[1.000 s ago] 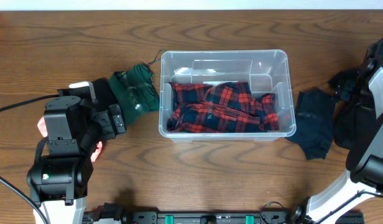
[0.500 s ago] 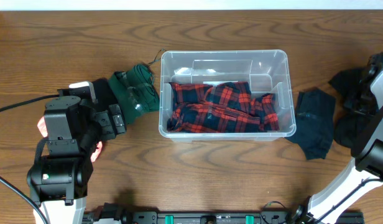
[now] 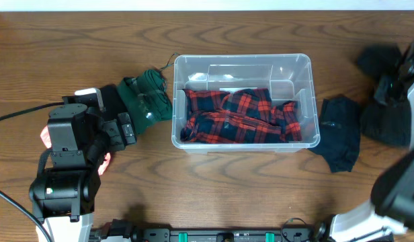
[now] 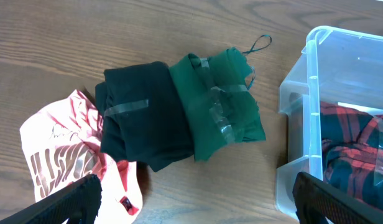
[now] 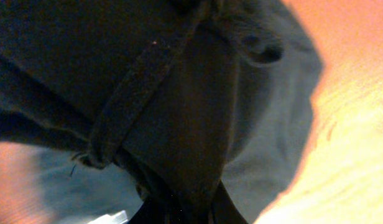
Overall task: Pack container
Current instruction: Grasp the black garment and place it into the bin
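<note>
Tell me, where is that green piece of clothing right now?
In the overhead view the green garment lies on the table just left of the clear container, with a folded black garment right beside it on its other side.

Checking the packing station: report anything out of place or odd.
Nothing spilled or damaged. The plaid shirt lies crumpled in the container, not folded. Clear tape strips cross the green garment and black garment left of it. A navy garment sprawls beside its right wall; a black cloth bunches at the far right.
</note>
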Controlling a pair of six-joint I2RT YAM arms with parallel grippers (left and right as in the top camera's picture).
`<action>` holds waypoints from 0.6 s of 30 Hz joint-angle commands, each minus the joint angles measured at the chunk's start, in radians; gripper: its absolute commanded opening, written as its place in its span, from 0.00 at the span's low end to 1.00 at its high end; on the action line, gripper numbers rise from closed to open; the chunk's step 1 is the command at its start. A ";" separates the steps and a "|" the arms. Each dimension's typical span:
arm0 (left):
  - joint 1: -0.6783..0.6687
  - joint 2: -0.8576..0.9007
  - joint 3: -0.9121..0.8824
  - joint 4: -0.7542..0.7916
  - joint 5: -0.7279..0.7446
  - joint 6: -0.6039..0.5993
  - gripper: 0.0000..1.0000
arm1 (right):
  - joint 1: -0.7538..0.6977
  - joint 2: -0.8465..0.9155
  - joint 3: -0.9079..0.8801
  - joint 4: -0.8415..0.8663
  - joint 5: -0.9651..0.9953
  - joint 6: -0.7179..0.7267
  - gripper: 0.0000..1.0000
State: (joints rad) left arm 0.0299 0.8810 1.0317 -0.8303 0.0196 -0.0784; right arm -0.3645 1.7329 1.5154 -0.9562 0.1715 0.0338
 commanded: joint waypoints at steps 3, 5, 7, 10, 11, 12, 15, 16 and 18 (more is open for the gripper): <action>-0.003 0.000 0.021 0.000 -0.001 -0.008 0.98 | 0.237 -0.276 0.066 0.011 -0.048 -0.119 0.01; -0.003 0.000 0.021 0.000 -0.001 -0.009 0.98 | 0.354 -0.326 0.066 0.009 -0.048 -0.180 0.01; -0.003 0.000 0.021 0.000 -0.001 -0.008 0.98 | 0.484 -0.352 0.066 0.003 -0.047 -0.240 0.01; -0.003 0.000 0.020 0.000 -0.001 -0.008 0.98 | 0.637 -0.349 0.061 -0.008 -0.037 -0.268 0.01; -0.003 0.000 0.020 0.000 -0.001 -0.009 0.98 | 0.694 -0.342 0.052 -0.013 -0.037 -0.267 0.01; -0.003 0.000 0.020 0.000 -0.001 -0.008 0.98 | 0.724 -0.335 0.044 -0.017 -0.037 -0.268 0.01; -0.003 0.000 0.020 0.000 -0.001 -0.008 0.98 | 0.802 -0.300 0.016 -0.051 -0.037 -0.268 0.01; -0.003 0.000 0.020 0.000 -0.001 -0.008 0.98 | 0.818 -0.284 0.005 -0.062 -0.037 -0.268 0.01; -0.003 0.000 0.020 0.000 -0.001 -0.008 0.98 | 0.843 -0.246 -0.026 -0.072 -0.037 -0.276 0.01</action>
State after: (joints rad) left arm 0.0299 0.8810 1.0317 -0.8299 0.0196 -0.0784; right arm 0.4534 1.4567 1.5131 -1.0367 0.0933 -0.2188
